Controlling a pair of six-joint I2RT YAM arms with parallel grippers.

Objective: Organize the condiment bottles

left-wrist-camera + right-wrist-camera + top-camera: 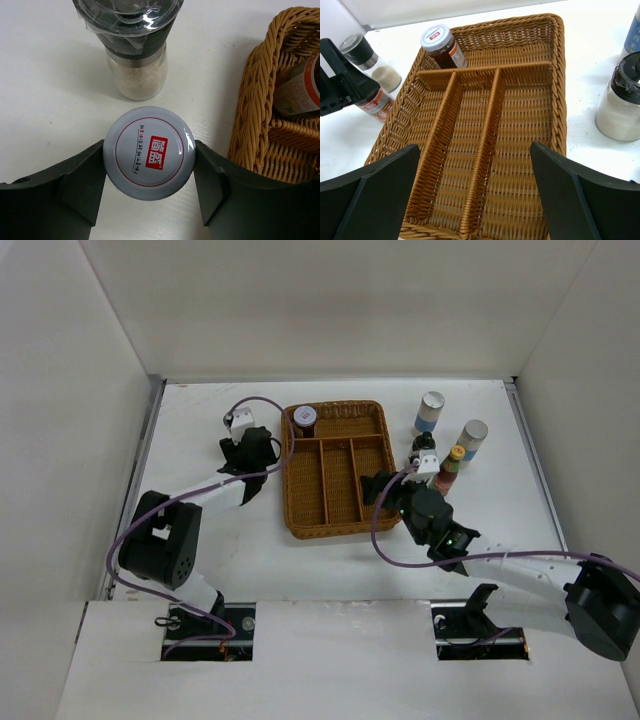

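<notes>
Snugly, left tool (149, 176) clasping jar (149, 150), tray (250, 102) alongside

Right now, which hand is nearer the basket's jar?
Left. The left hand, gripping a second jar, is outside the rim beside the basket's jar; the right hand hovers over the opposite end.

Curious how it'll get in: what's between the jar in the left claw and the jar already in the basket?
Left wrist view: bare table and the basket's woven wall separate the gripped jar from the basket jar.
</notes>
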